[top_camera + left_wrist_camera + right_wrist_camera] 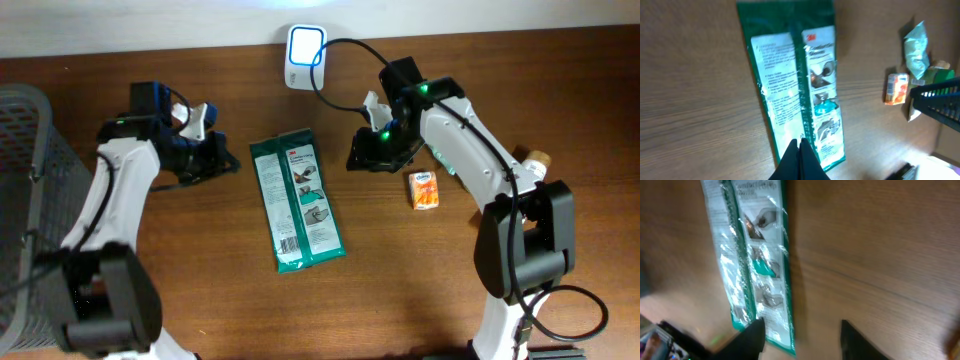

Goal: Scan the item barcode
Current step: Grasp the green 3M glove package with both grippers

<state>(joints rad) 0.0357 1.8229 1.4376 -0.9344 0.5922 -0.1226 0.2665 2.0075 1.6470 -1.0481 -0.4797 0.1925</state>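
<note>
The item is a long green and white packet (297, 200) lying flat in the middle of the wooden table, label side up. The left wrist view has the packet (797, 90) filling its centre. In the right wrist view the packet (757, 265) lies at the left. A barcode shows at the packet's lower left. A white scanner (304, 46) with a lit blue face stands at the back edge. My left gripper (230, 160) hovers just left of the packet; its jaws (801, 145) are shut and empty. To the packet's right, my right gripper (362, 158) (802, 325) is open over bare wood.
A small orange carton (425, 189) (896, 88) stands right of the packet, beside the right arm. A grey wire basket (30, 200) takes up the table's left edge. A black cable loops from the right arm past the scanner.
</note>
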